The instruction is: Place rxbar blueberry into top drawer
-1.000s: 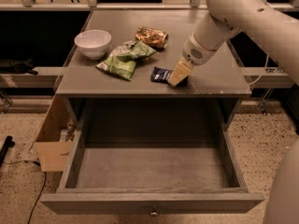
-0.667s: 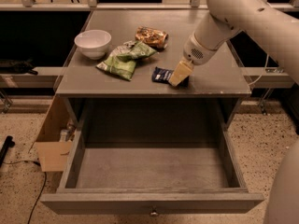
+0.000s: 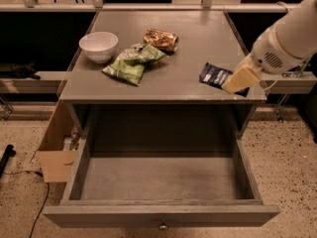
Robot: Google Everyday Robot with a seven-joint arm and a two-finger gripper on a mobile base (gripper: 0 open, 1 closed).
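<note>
One flat navy rxbar blueberry (image 3: 213,74) above matte grey tabletop (image 3: 198,38); cream gripper (image 3: 239,80) holds it by its right edge. Wide shallow top drawer (image 3: 163,214) pulled out.

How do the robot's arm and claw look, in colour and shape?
The arm is white, thick and rounded, with a small dark vent grille near the wrist. The claw, at the right front edge of the table, is pale yellow and blocky.
</note>
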